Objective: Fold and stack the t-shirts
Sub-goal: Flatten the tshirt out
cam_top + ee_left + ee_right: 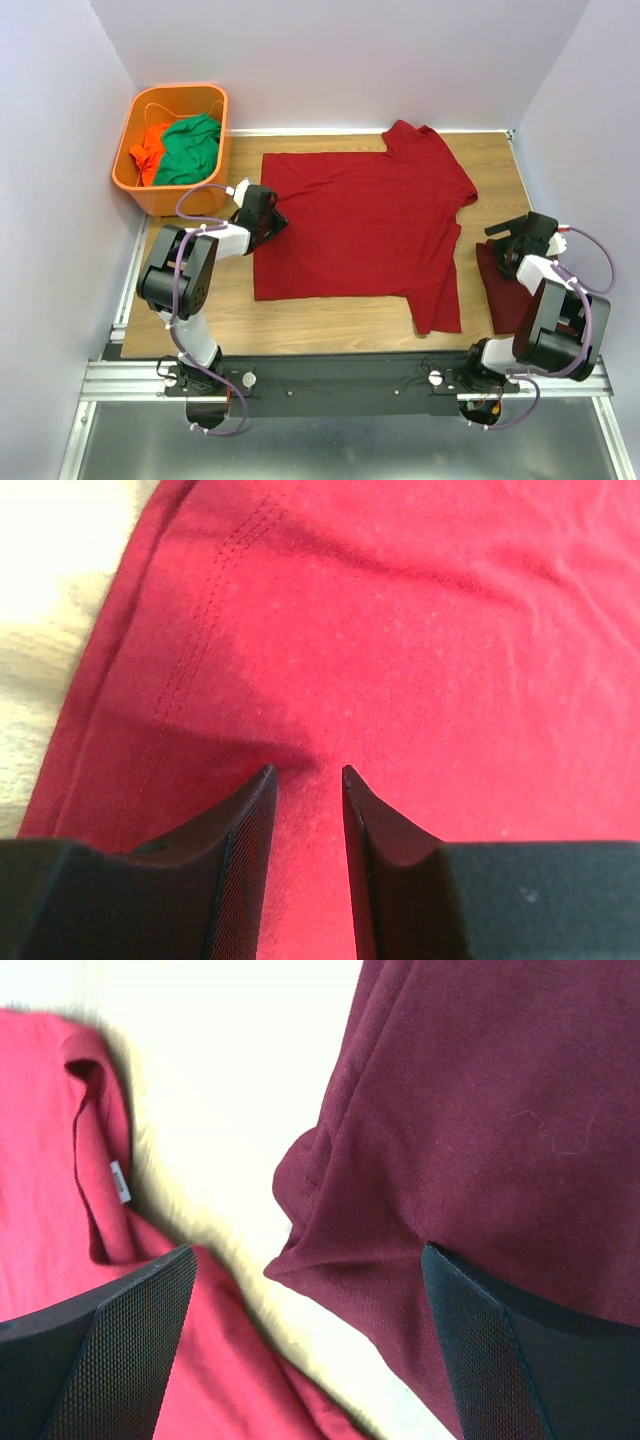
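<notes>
While one red t-shirt [360, 225] is spread flat at the centre of the desk [330, 325], a folded t-shirt [503, 300] is seen at its 3 o'clock edge. Left gripper [272, 215] is set on the spread shirt's 9 o'clock edge, jaws narrowly parted. Right gripper [508, 240] is held wide open over the folded one.

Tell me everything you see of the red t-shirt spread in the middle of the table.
The red t-shirt lies spread mostly flat on the wooden table, knit cotton by its look, lightly wrinkled. Its left edge is straight with double stitching; a sleeve juts right and a flap trails nearward. The left gripper, open, sits over its left edge.
</notes>
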